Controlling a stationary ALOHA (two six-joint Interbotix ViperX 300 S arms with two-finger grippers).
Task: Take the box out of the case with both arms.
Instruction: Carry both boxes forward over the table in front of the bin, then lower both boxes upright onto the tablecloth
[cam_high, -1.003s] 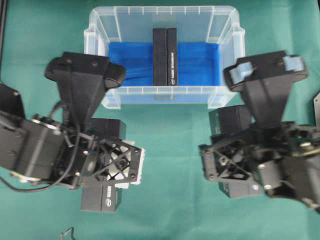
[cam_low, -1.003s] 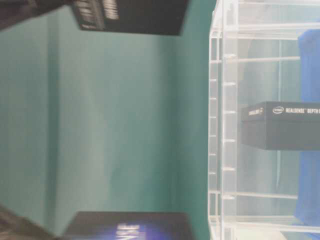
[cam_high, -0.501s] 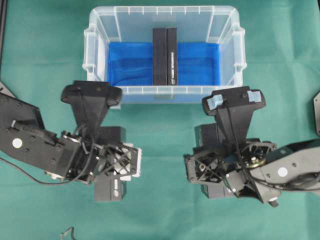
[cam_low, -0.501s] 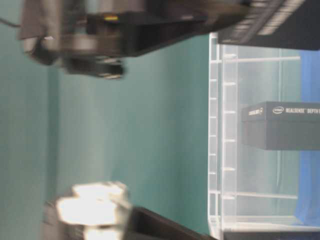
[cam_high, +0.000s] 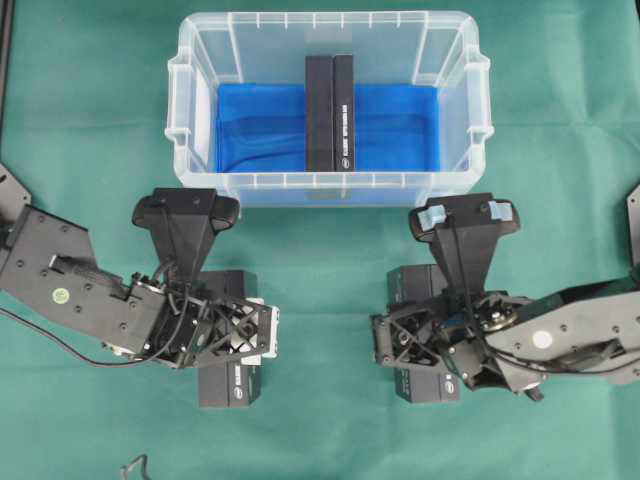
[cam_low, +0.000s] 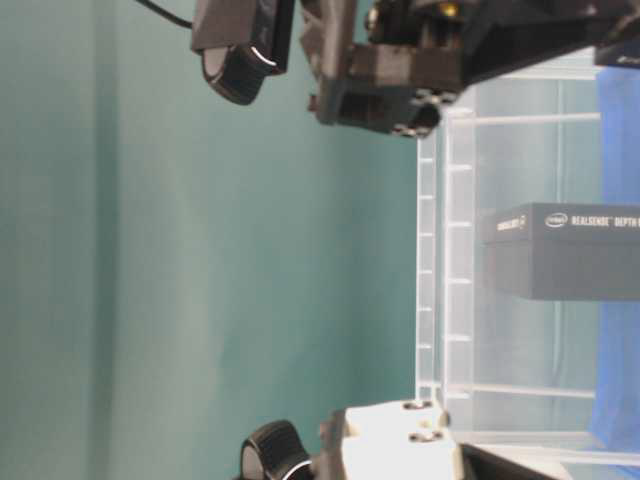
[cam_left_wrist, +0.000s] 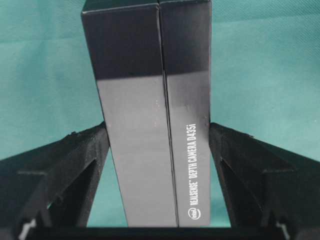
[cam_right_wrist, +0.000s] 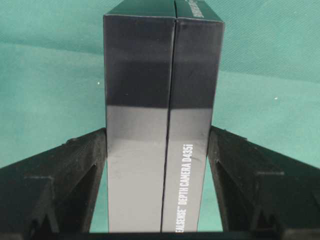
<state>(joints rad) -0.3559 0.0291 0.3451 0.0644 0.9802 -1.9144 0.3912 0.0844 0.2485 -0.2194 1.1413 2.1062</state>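
Green cloth covers the whole table, and from my station the overhead view gives me the clearest picture. The case sits at the far middle of the cloth, its bottom lined with a blue sheet. One black box stands upright in the centre of the case, on the sheet, clear of both side walls (the table-level view shows its printed side through the clear wall).

On my near side of the case, both arms are outside it. The left gripper is on the left of the overhead view, and I see a second black box jutting out beneath it. My left wrist camera shows that box standing between the two black fingers, each finger pressed against a long side, so the jaws are closed on it at roughly box width.

The right gripper mirrors this on the right, with a third black box showing under it. In the right wrist camera this box fills the gap between the fingers, both touching its sides, so it is gripped too.

I cannot tell from these views whether either held box rests on the cloth.
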